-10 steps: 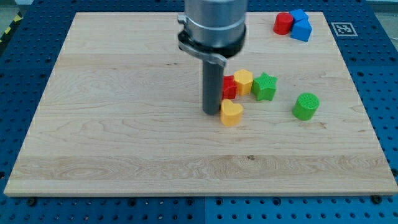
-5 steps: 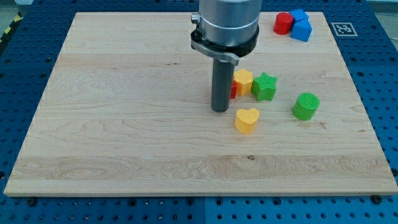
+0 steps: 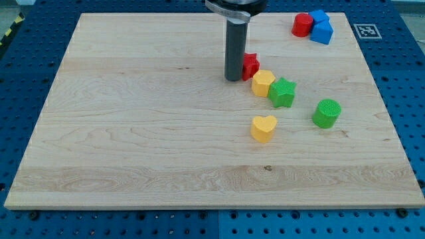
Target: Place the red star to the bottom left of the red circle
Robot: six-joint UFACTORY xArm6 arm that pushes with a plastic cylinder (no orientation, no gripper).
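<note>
Upper centre of the frame: our tip [image 3: 233, 79] sits on the surface [image 3: 133, 133], touching the left side of the red star [image 3: 250, 66].
End effector: we carry a plain dark rod with no jaws, so nothing can spread, press together or pinch; it only pushes.
What changed: over the last second our rod moved from the cluster at mid-frame up toward the top edge, and the red star went with it, leaving its place just left of the yellow hexagon [image 3: 263, 83].
Also shifted: early in that second the yellow heart [image 3: 263, 127] slid down and right; it now rests alone, below the hexagon and well apart from it.
Red star now: upper centre, just above and left of the yellow hexagon, possibly touching it, with the green star [image 3: 283, 91] beyond to the right.
Red circle: the red circle [image 3: 303, 24] stands at the upper right, touching the blue blocks [image 3: 321, 27], whose shapes we cannot make out.
Bystander: the green cylinder [image 3: 327, 113] sits at right, apart from the rest.
Meaning for the task: we judge the star freed from the cluster and closer to its goal, though still well to the lower left of the circle.
Next call: we reckon a push up and to the right is needed, stopping short of the circle.
</note>
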